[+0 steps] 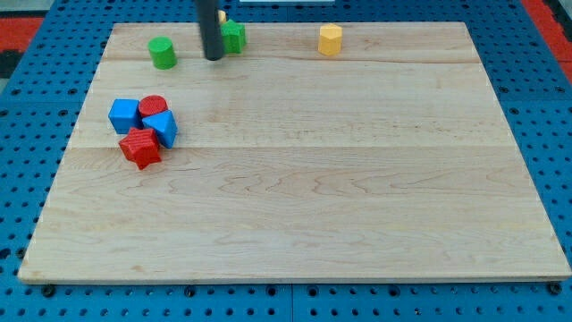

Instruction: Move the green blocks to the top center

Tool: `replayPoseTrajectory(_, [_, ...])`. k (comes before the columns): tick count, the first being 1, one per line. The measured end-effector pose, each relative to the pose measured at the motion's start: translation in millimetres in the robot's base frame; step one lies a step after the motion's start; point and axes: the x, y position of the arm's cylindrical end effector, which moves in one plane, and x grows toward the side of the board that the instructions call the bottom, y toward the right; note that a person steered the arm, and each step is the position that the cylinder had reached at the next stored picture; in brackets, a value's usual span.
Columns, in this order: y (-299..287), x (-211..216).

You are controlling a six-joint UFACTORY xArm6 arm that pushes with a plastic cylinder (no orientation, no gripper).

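Tip (213, 58) of my rod, which carries no jaws, rests between the green cylinder (163, 53) at its left and the green block (233, 37), just beside its right, near the board's (357, 179) top edge. Yellow block (331, 40) sits further right.

Two green blocks (163, 53), two yellow (330, 40), two blue (124, 114), two red (140, 148), pale wood board (357, 179).
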Motion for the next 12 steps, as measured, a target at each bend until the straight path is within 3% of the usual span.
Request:
replayPoseTrajectory(2, [-38,-56])
replayPoseTrajectory(4, [4,-66])
replayPoseTrajectory(5, [84,-47])
replayPoseTrajectory(6, [126,-16])
replayPoseTrajectory(7, [98,-7])
replayPoseTrajectory(8, [85,55])
replayPoseTrajectory(9, [49,59])
replayPoseTrajectory(10, [29,37])
replayPoseTrajectory(12, [180,17])
